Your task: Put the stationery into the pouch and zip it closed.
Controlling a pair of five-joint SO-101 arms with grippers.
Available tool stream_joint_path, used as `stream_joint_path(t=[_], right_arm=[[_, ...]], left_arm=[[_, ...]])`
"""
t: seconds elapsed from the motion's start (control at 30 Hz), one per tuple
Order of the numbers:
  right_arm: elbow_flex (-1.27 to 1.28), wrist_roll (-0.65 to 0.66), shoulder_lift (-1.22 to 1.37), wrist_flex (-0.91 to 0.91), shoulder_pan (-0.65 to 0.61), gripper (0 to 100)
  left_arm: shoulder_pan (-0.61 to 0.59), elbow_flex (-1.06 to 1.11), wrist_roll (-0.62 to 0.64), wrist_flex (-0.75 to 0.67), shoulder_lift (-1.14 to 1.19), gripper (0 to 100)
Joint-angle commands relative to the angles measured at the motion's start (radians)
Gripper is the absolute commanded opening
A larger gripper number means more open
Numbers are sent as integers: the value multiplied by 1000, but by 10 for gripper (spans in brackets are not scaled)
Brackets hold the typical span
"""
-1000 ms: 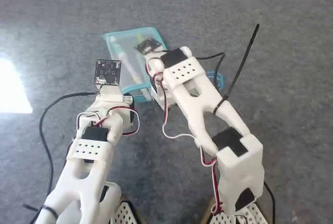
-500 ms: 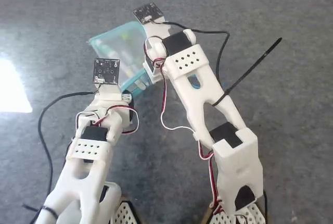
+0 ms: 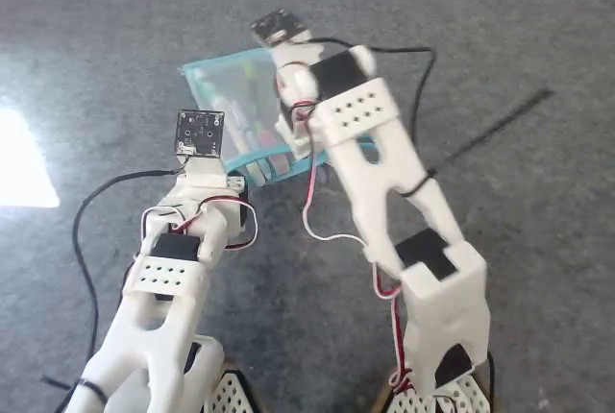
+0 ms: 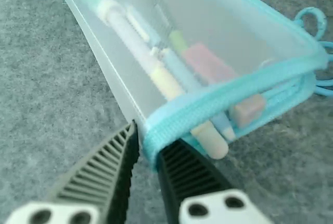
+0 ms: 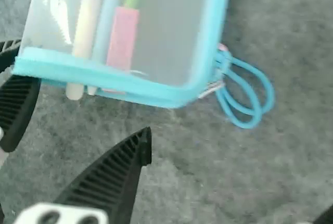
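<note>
Grey felt tabletop [image 3: 543, 240]: my L gripper [image 4: 144, 168] pinches clear teal-trimmed zip pouch [image 4: 223, 41] corner, pens [image 4: 156, 75] inside; R gripper [image 5: 234, 177] jaws wide apart nearby.

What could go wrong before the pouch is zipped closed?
The pens stick out of the pouch past its open zip edge, so they might slide out or block the zipper. The left gripper pinches only one corner of that edge, so the pouch might slip free when the zip is pulled.
</note>
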Motion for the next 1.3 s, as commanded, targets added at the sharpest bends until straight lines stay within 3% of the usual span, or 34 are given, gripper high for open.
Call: stream_joint_path(t=[0.0,0.13,0.27,0.37,0.67,0.83,1.27], right_arm=[[60,31,-186,38,96,492],[338,63,-275,19,150,490],[626,49,-305,-133,157,490],[764,-31,-298,-239,159,490],[867,-80,-298,-302,237,492],[976,-26,-326,-314,260,493],[1289,-23,-588,-544,418,492]], left_arm=[[8,-19,-8,5,-8,13],[8,-19,-8,5,-12,13],[14,-19,-8,5,-11,13],[11,-19,-8,6,-9,13],[8,-19,-8,5,-8,13],[14,-19,-8,5,-8,13],[6,-22,-8,5,-15,13]])
